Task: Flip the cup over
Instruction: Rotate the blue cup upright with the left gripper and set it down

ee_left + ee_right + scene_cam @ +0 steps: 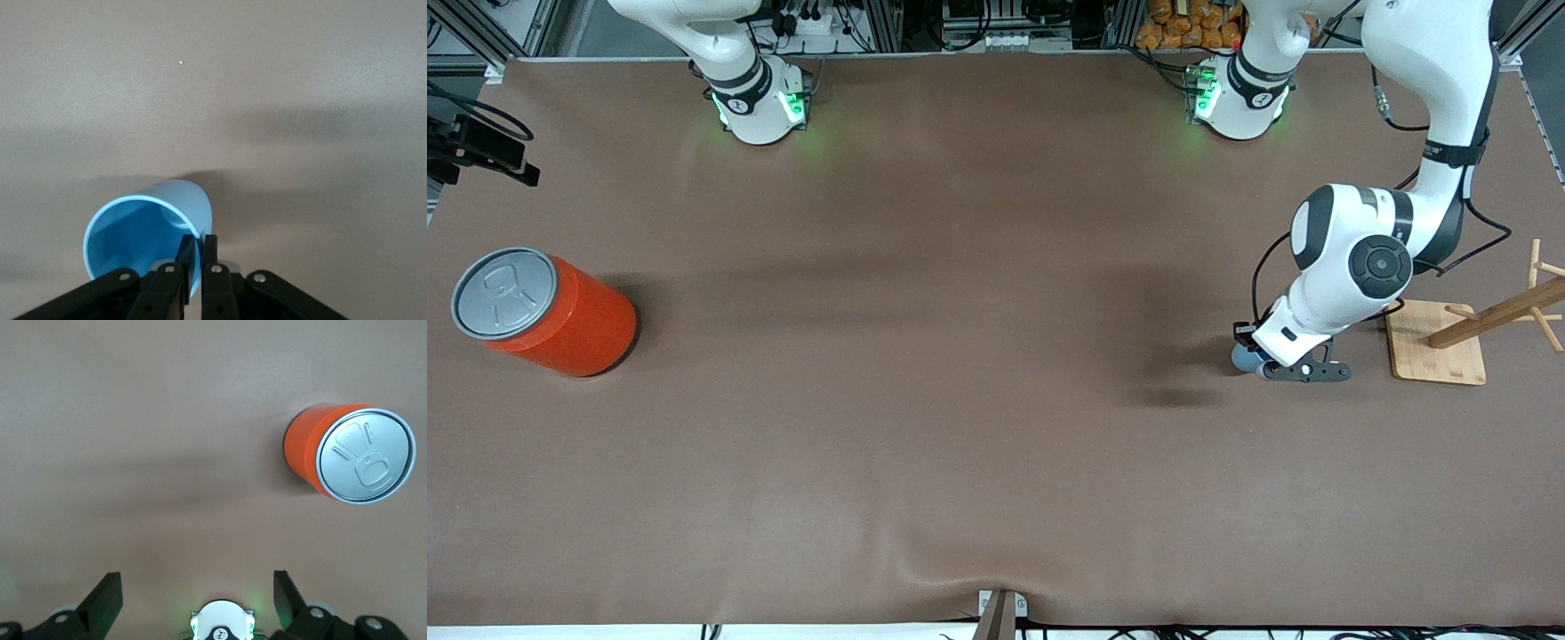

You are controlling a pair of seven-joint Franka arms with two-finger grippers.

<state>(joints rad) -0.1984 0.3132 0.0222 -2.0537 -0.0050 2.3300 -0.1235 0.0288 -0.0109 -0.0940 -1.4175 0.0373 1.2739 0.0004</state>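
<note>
The small light-blue cup (150, 237) is tilted, its darker blue inside facing the left wrist camera, low over the brown table near the left arm's end. My left gripper (201, 241) is shut on the cup, one finger inside the rim and one outside, pinching the wall. In the front view the cup (1243, 357) peeks out beside the left gripper (1261, 366), mostly hidden by the hand. My right gripper (197, 583) hangs high over its own base with its fingers wide open and nothing between them; its fingers show at the far left edge of the front view.
A large orange can (551, 311) with a grey lid stands at the right arm's end of the table, also in the right wrist view as the orange can (347, 453). A wooden rack on a bamboo base (1436, 351) stands close beside the left gripper.
</note>
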